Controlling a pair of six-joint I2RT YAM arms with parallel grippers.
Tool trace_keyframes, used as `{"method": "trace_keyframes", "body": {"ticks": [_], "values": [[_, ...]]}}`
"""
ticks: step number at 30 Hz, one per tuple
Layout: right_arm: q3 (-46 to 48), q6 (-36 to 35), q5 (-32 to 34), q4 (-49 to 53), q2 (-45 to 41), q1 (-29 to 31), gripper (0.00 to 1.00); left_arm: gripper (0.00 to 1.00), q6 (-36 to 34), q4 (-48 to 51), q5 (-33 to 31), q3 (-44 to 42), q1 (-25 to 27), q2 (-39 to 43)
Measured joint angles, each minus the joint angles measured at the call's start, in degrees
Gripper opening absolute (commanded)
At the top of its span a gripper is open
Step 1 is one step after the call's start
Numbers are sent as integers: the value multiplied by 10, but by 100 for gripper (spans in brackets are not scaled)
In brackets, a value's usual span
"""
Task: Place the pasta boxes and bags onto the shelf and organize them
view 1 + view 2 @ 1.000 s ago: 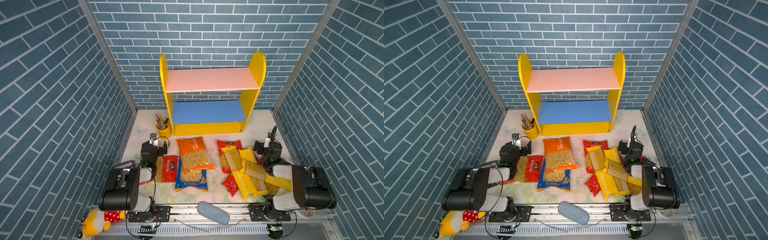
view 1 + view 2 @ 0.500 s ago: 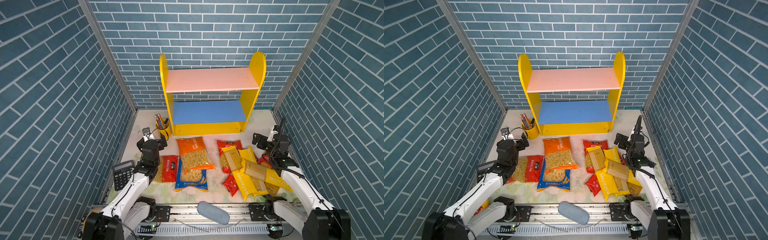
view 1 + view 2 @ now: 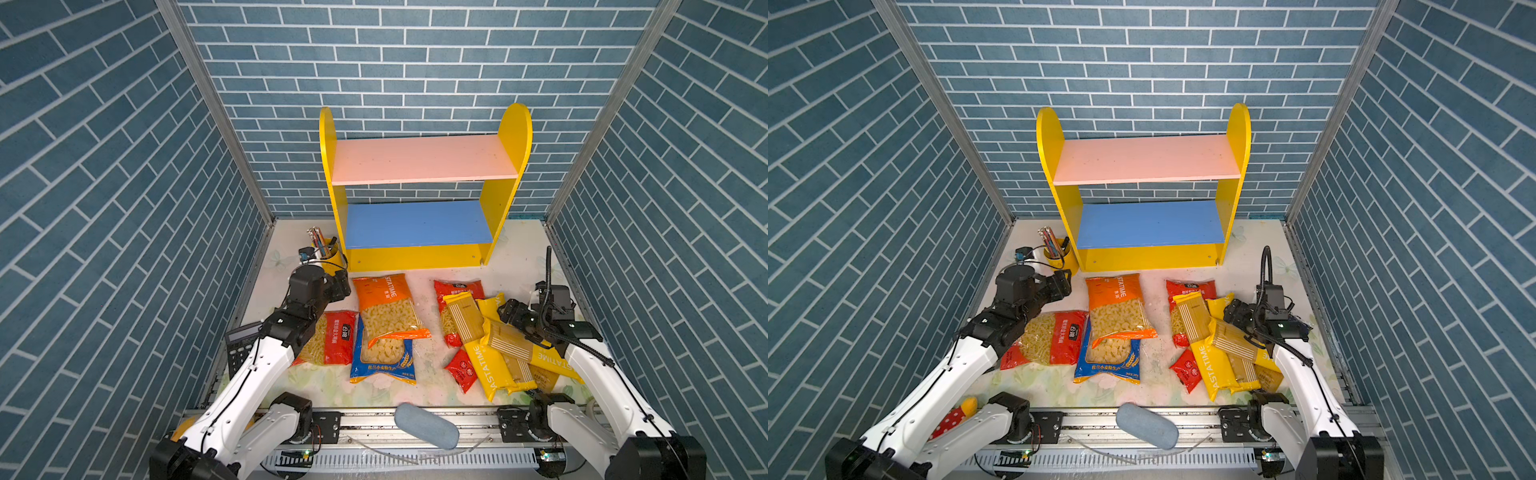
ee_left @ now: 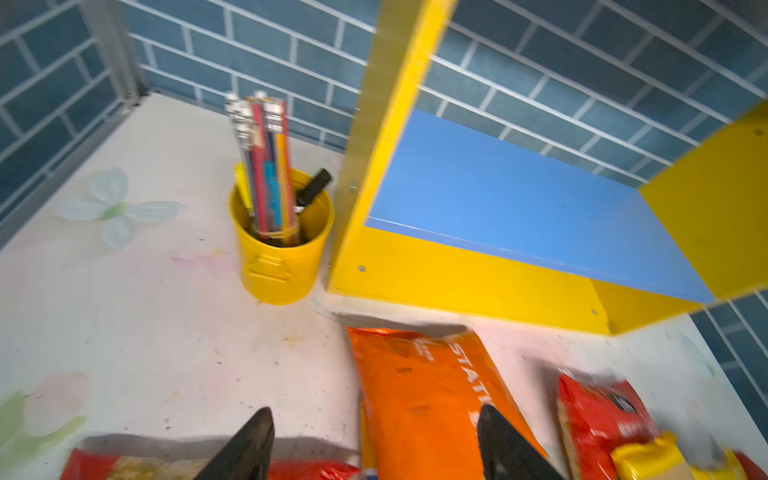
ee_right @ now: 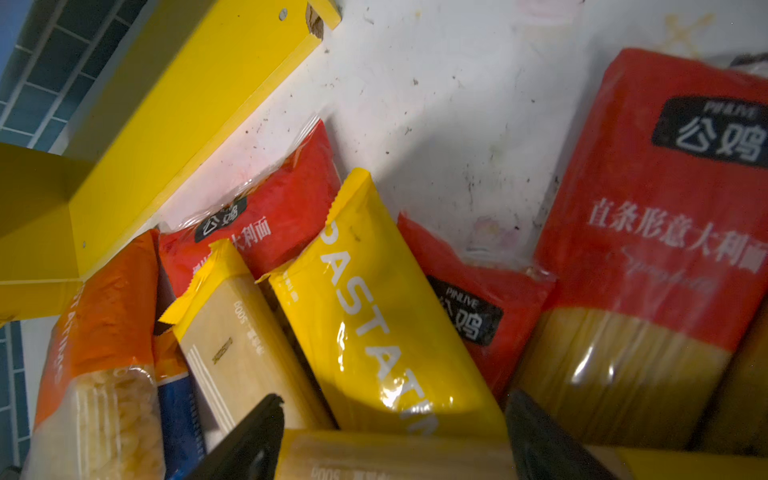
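Observation:
The shelf [image 3: 419, 162] stands at the back with its pink board and blue board [image 3: 415, 224] bare. Pasta packs lie on the table: an orange macaroni bag [image 3: 388, 307] over a blue bag [image 3: 382, 365], a red macaroni bag [image 3: 336, 343], and a pile of yellow PASTATIME packs [image 3: 490, 365] and red packs [image 3: 457, 286]. My left gripper [image 3: 338, 286] [image 4: 374, 415] is open in the air, well above the table. My right gripper [image 3: 509, 311] [image 5: 395, 399] is open, its jaws either side of a yellow pack [image 5: 390, 457] atop the pile.
A yellow pencil cup [image 3: 328, 253] stands by the shelf's left panel, close behind my left gripper. A calculator [image 3: 239, 347] lies at the left edge, a grey-blue pouch [image 3: 426, 426] on the front rail, and a plush toy [image 3: 955, 415] under the left arm.
Both arms have unfolded from the front rail and reached forward, the left in the air above the table, the right over the yellow packs. Both pairs of jaws have narrowed a little.

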State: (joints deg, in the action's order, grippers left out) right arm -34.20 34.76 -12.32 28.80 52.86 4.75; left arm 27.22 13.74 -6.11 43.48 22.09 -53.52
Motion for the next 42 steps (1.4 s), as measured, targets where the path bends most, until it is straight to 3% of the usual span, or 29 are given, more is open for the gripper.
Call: {"method": "trace_keyframes", "body": {"ticks": [4,9,12,18,23,30,38,42], "values": [[-1,17,8,35,-21,31,81,78,2,25,-30,0,110,0],[-56,21,81,116,-6,139,81,78,7,10,-66,1,234,-57],[-98,26,143,165,9,209,80,77,18,-22,-66,0,274,-103],[-169,57,277,252,69,335,79,75,30,-92,-63,1,313,-172],[-203,96,370,292,150,410,72,73,32,-126,-52,1,332,-196],[-191,147,381,273,179,436,58,72,35,-168,-52,-14,344,-193],[-164,204,383,243,194,447,34,71,36,-198,-50,-27,351,-193],[-152,224,390,231,194,447,16,70,33,-238,-44,-37,364,-196]]}}
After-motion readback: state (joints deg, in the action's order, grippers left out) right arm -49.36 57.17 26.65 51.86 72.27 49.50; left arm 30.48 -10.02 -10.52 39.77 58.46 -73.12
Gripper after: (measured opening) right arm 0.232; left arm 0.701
